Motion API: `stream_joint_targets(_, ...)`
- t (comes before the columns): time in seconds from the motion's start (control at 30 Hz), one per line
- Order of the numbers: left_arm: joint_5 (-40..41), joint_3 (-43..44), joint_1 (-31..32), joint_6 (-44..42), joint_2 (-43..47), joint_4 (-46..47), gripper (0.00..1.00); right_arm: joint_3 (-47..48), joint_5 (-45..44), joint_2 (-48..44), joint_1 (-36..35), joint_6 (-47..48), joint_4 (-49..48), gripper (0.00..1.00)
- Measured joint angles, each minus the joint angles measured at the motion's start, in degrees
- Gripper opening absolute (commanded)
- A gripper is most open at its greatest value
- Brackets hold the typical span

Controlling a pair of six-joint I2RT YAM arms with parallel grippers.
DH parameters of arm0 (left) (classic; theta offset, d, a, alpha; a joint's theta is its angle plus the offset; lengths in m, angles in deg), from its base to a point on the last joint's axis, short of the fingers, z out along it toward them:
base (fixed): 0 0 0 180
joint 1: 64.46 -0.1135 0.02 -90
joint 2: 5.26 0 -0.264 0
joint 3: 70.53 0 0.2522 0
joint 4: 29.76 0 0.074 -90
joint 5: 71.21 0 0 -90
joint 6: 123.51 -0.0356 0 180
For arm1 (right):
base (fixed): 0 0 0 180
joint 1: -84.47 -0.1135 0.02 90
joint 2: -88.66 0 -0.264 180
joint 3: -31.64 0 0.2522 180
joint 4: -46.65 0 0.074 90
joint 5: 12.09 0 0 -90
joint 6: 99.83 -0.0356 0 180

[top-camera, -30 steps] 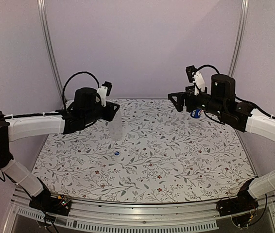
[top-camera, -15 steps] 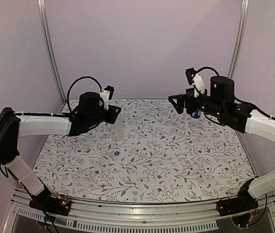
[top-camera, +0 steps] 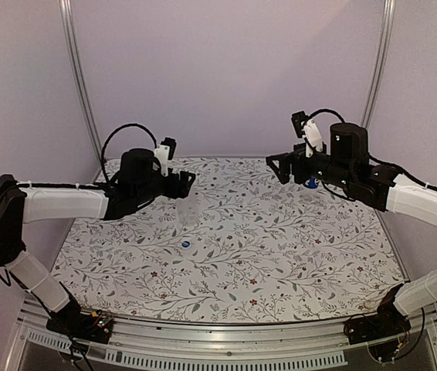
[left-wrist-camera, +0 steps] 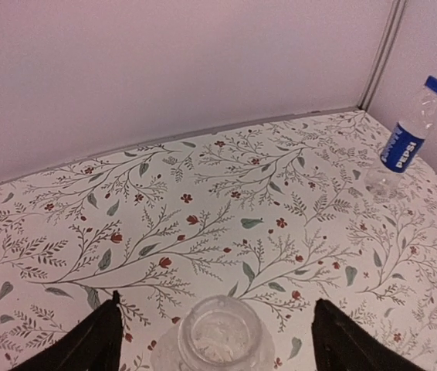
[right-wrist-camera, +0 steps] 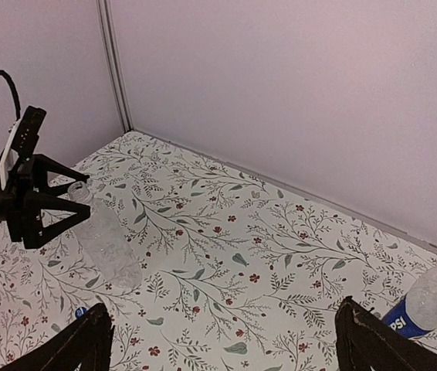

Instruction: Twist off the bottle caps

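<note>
1 blue cap (top-camera: 185,244) lies loose on the floral table (top-camera: 280,255), near the plain bottle (left-wrist-camera: 220,336), whose mouth stands open. The left gripper (left-wrist-camera: 215,301) has its fingers apart on either side of that bottle's neck, gripping nothing. The right gripper (right-wrist-camera: 225,305) is spread wide and empty. The Pepsi bottle (right-wrist-camera: 427,303) stands near it, outside its fingers, with the 2nd cap (left-wrist-camera: 433,83) on.

Judged step: clear the left arm, then address the 2nd cap.

1. Lift the left fingers straight up, since the light uncapped bottle will tip easily.
2. Clamp the Pepsi body low with 1 gripper.
3. Close the other gripper squarely on the cap and turn it about the bottle's axis.
</note>
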Motion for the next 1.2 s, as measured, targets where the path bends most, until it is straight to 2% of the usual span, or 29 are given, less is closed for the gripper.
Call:
stream_joint_targets(0.1, 0.0, 0.0, 0.0, 0.5, 2.8, -0.9, 0.97, 0.0, -0.2, 0.1, 0.1, 0.0, 1.0, 0.99)
stream_joint_targets(0.2, 0.2, 0.1, 0.0, 1.6, 5.6, -2.7, 0.99, 0.4, -1.2, 0.3, 0.7, -0.2, 2.6, 0.99)
stream_joint_targets(0.4, -1.0, 0.7, -0.1, 3.8, 11.3, -7.7, 1.0, 3.3, -6.8, 1.0, 5.3, -0.2, 6.0, 0.99)
stream_joint_targets(0.6, -3.5, 0.9, -0.1, 4.3, 17.3, -12.4, 1.0, 10.7, -13.2, 4.8, 11.7, 0.2, 10.5, 0.99)
stream_joint_targets(0.83, -5.1, 0.9, -0.1, 4.5, 22.0, -15.5, 1.0, 18.5, -14.0, 11.9, 17.7, 1.7, 14.2, 0.99)
stream_joint_targets(1.03, -5.9, 0.9, -0.1, 4.7, 23.4, -16.1, 1.0, 24.0, -11.2, 18.9, 21.6, 2.4, 17.1, 0.91)
stream_joint_targets(1.2, -6.5, 0.9, -0.1, 4.9, 23.9, -16.4, 1.0, 27.2, -6.9, 23.9, 24.1, 2.5, 18.7, 0.79)
